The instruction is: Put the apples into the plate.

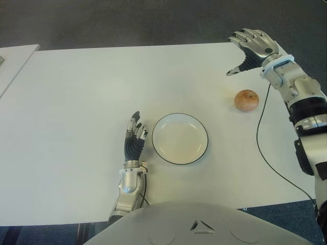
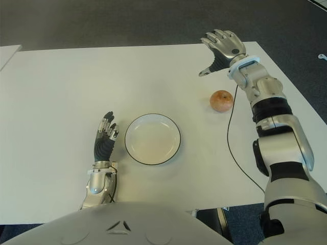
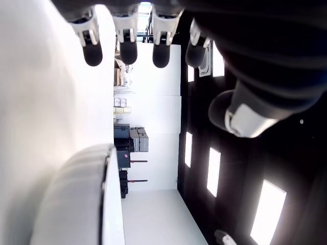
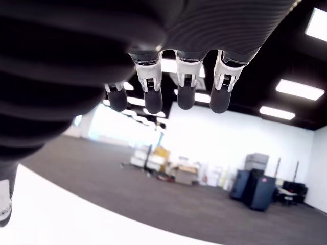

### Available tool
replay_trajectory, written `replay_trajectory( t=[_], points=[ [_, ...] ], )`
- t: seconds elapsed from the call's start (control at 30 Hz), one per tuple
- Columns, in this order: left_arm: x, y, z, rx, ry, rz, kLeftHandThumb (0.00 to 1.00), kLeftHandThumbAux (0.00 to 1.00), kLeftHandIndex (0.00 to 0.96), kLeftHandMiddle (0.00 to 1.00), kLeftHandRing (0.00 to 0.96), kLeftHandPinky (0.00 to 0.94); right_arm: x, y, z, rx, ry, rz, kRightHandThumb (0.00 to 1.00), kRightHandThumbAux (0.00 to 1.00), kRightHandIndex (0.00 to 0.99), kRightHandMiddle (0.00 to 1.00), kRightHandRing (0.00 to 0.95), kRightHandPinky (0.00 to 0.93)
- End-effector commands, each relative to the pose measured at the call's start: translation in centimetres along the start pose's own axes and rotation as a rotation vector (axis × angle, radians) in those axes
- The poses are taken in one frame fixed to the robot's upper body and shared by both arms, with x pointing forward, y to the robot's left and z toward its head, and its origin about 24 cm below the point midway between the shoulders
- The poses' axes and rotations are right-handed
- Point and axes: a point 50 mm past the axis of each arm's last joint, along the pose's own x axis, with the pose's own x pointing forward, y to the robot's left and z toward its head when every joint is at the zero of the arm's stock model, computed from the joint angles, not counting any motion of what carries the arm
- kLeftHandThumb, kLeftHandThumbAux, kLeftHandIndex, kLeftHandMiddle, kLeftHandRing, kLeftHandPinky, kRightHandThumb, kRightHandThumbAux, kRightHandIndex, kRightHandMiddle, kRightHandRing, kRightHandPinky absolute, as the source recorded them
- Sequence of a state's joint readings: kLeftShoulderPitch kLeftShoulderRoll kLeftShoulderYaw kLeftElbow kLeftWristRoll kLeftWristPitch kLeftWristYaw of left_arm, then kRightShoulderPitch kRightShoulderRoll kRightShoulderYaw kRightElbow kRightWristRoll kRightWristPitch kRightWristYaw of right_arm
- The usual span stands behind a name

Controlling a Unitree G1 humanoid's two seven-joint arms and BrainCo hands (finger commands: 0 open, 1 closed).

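One reddish-yellow apple (image 1: 247, 100) lies on the white table (image 1: 76, 117), to the right of the empty white plate (image 1: 180, 139) with a dark rim. My right hand (image 1: 250, 48) hovers beyond the apple near the table's far edge, fingers spread, holding nothing. It is apart from the apple. My left hand (image 1: 135, 139) shows just left of the plate, fingers extended and empty. In the left wrist view the plate's rim (image 3: 82, 194) appears close to the left fingertips (image 3: 127, 51).
A thin black cable (image 1: 263, 148) runs from the right forearm across the table to its near edge. Another table's corner (image 1: 13, 58) shows at the far left. Dark carpet lies beyond the far edge.
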State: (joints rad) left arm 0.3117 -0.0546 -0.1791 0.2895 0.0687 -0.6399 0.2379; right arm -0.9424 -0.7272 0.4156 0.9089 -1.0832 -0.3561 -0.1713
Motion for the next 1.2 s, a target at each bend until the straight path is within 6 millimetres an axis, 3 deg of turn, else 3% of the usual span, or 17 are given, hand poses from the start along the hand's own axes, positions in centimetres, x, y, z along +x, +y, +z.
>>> replay_trajectory(
  t=[0.03, 0.43, 1.2],
  points=[
    [-1.4, -0.9, -2.1, -0.016, 0.120, 0.010, 0.000, 0.530, 0.102, 0.082, 0.078, 0.083, -0.2, 2.8, -1.3, -0.041, 0.082, 0.148, 0.255, 0.479, 0.000, 0.000, 0.000, 0.000],
    [-1.4, -0.4, -2.0, 0.006, 0.063, 0.035, 0.029, 0.513, 0.118, 0.088, 0.073, 0.076, -2.3, 6.2, -2.6, 0.050, 0.216, 0.275, 0.156, 0.408, 0.000, 0.000, 0.000, 0.025],
    [-1.5, -0.2, -2.0, 0.001, 0.059, 0.033, 0.037, 0.525, 0.137, 0.096, 0.075, 0.087, -2.6, 7.7, -1.5, 0.146, 0.246, 0.311, 0.088, 0.369, 0.000, 0.000, 0.000, 0.014]
  ],
)
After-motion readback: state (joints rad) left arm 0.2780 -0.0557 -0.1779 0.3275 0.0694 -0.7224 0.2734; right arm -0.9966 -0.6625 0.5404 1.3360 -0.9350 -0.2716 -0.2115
